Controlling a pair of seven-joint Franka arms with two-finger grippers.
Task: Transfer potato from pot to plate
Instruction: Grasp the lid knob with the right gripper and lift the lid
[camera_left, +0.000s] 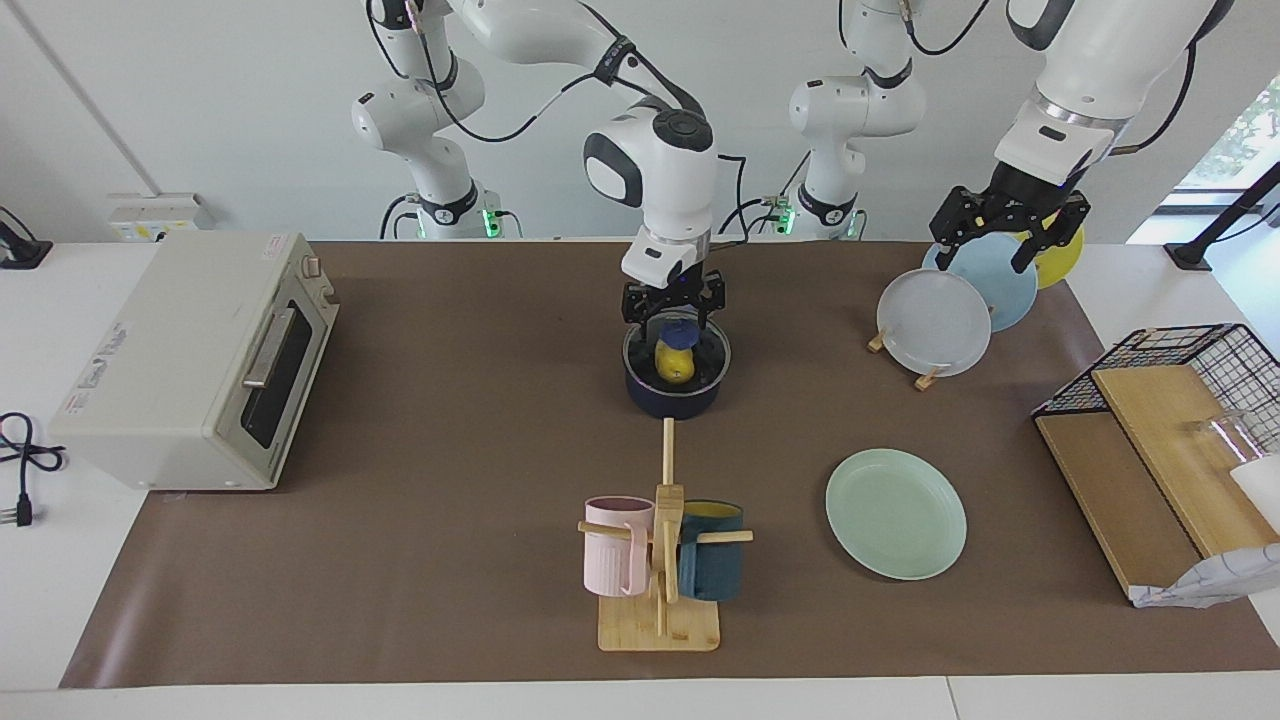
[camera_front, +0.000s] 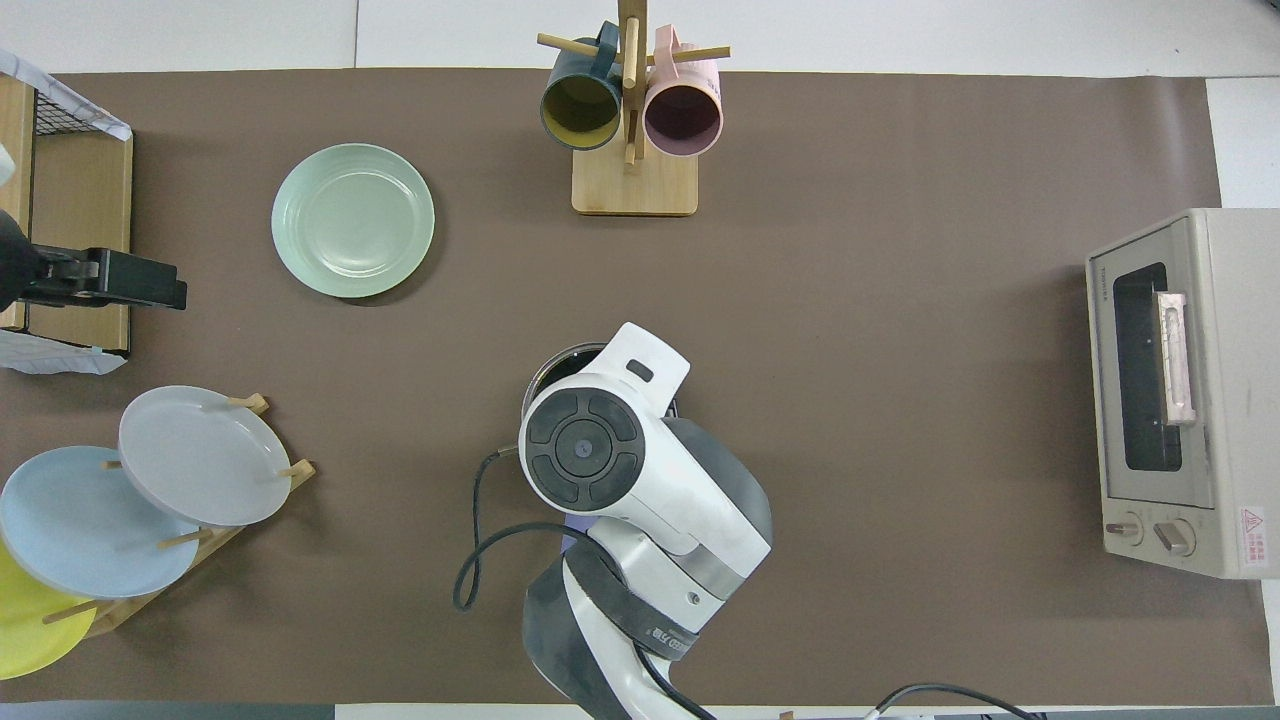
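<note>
The yellow potato (camera_left: 675, 362) lies inside the dark navy pot (camera_left: 672, 392) in the middle of the table. In the overhead view only a bit of the pot's rim (camera_front: 548, 368) shows past the arm, and the potato is hidden. My right gripper (camera_left: 672, 316) hangs open just above the pot, one finger on each side over the potato, holding nothing. The mint-green plate (camera_left: 895, 513) lies flat and bare, farther from the robots than the pot, toward the left arm's end; it also shows in the overhead view (camera_front: 352, 220). My left gripper (camera_left: 987, 250) waits open high over the table.
A mug tree (camera_left: 660, 560) with a pink and a teal mug stands farther from the robots than the pot. A rack (camera_left: 930, 375) holds grey, light blue and yellow plates. A toaster oven (camera_left: 200, 360) sits at the right arm's end, a wire basket (camera_left: 1180, 400) at the left arm's end.
</note>
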